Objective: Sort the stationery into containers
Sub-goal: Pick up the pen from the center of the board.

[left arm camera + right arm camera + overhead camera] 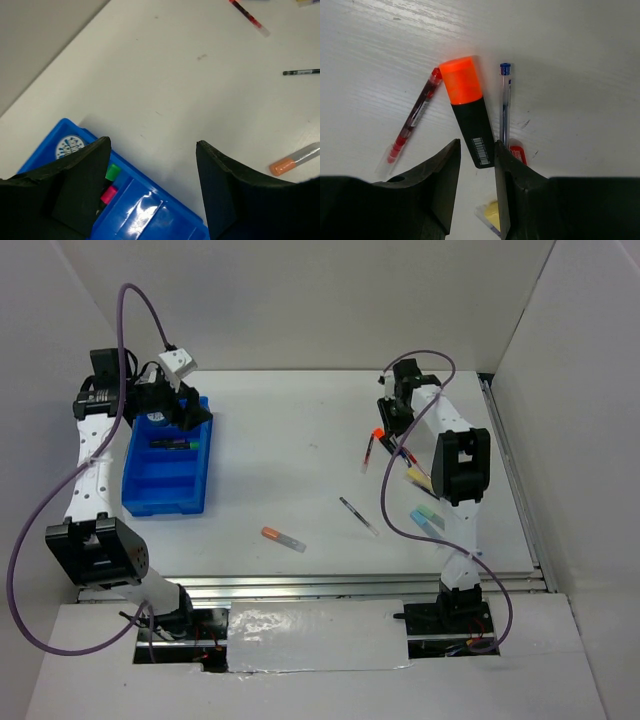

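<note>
The right gripper [477, 144] has its jaws drawn in close on either side of the black barrel of the orange highlighter [465, 90]; I can't tell whether they actually pinch it. A red pen [412, 120] and a blue pen [505, 107] flank it on the table [560, 50]. That arm stretches far forward. The left gripper [152, 150] hangs spread wide, holding nothing, over the far end of the blue tray [150, 215], its arm bent in from the left; a tape roll [69, 146] sits inside

Under my right wrist: black highlighter [472, 117], orange cap; red pen [415, 117] at nine o'clock, blue-tipped pen [505, 102] at three.
</note>
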{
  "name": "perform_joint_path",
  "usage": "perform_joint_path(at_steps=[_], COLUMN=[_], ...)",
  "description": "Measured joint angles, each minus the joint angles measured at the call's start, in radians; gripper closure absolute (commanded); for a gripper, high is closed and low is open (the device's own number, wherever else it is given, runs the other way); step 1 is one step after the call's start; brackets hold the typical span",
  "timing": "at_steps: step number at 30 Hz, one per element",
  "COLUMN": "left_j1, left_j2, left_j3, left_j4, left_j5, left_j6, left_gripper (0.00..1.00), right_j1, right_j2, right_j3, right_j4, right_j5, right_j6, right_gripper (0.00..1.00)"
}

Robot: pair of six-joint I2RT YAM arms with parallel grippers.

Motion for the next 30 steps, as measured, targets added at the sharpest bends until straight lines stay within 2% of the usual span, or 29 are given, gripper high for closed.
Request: perform_joint_path(at_steps=[6,21,23,27,30], left_j1=[-0.006,-0.006,-0.006,-0.006,-0.005], left_j2=[-0.003,-0.013,-0.016,-0.025,-0.038], left_j3=[-0.077,-0.081,-0.081,-0.081,-0.082], left_j4=[0.0,-0.001,-0.003,-0.003,-0.001], left_j5=[0.005,0.004,0.004,0.003,0.003], left_j6=[-0.002,0.008,0.009,0.008,0.001], left_gripper=[0.19,0.17,0.18,0.18,0.18], right_j1=[0.004,0.039,0.04,0.043,0.046], right_j2=[0.003,0.105,0.11,0.111,0.102], right_j3=[0.0,0.055,0.062,0.063,0.049], right_j4=[-0.005,-0.03,-0.035,-0.036,-0.031], right_j5=[0.019,0.039,0.04,0.04,0.04], right_j6=[-0.03,-0.074,-0.078,-0.085,-0.086], right_gripper=[0.59,0.6,0.63,0.8,0.86])
